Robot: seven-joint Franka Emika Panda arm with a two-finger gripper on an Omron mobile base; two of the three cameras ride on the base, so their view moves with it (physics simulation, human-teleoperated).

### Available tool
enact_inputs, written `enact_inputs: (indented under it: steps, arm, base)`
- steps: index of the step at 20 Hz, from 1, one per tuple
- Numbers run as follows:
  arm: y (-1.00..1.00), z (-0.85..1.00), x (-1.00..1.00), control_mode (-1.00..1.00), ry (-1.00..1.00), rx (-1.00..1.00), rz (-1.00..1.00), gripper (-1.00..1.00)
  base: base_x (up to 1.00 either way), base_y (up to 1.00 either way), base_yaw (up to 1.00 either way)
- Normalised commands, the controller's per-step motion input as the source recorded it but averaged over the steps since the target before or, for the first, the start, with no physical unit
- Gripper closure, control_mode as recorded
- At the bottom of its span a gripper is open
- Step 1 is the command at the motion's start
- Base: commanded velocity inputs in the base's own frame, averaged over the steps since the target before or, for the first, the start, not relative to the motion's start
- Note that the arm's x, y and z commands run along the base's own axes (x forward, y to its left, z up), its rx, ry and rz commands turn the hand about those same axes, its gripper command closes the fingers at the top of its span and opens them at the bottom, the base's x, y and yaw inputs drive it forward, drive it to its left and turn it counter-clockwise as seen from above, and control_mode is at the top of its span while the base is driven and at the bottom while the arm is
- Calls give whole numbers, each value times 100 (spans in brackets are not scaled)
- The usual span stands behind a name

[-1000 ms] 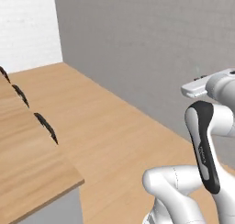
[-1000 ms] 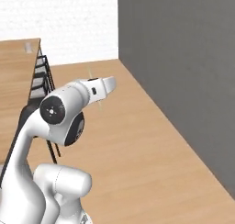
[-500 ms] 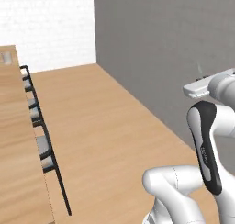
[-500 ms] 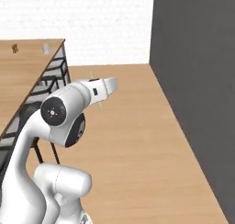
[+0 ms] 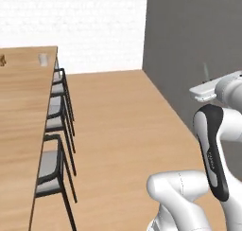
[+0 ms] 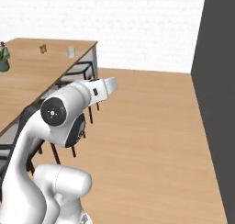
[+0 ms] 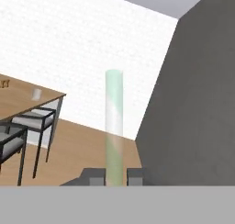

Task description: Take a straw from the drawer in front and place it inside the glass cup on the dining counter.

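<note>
- The dining counter lay far off to the left of the gripper, with a row of black chairs along its near edge. I judged that the base could clip those chairs on the way in, or stop too far out for the arm to reach over them.
- The dark grey wall stood close on the gripper's right side. A wide swing of the arm towards it looked likely to knock the straw, so I reckoned any swing should go left instead.
- The gripper was closed on the straw, a pale green translucent tube standing straight up between the two finger tips, pinched partway along. With it sticking out on both sides of the grip, I thought a jolt could tilt it or let it slide through.
- The glass cup sat at the far end of the counter, well ahead and left of the gripper, small and faint. Its narrow mouth left little room for error, and a tilted straw could tip it over.
- The small brown thing near the cup was too small to name, and the green plant was cut off at the frame edge.
- The straw showed as a thin faint line above the hand in the left base view, so I could not check its lean there.
- I could not see the drawer, so whether it stood open I could not tell.
</note>
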Motion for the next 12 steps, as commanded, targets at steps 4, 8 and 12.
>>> enact_inputs:
  steps: [4,8,12]
  arm:
    - [0,0,0,100,0,0,0,100]
    - [0,0,0,100,0,0,0,100]
    - [0,0,0,100,0,0,0,100]
  base:
    - [89,-44,45]
    - [93,-43,45]
    - [95,-40,45]
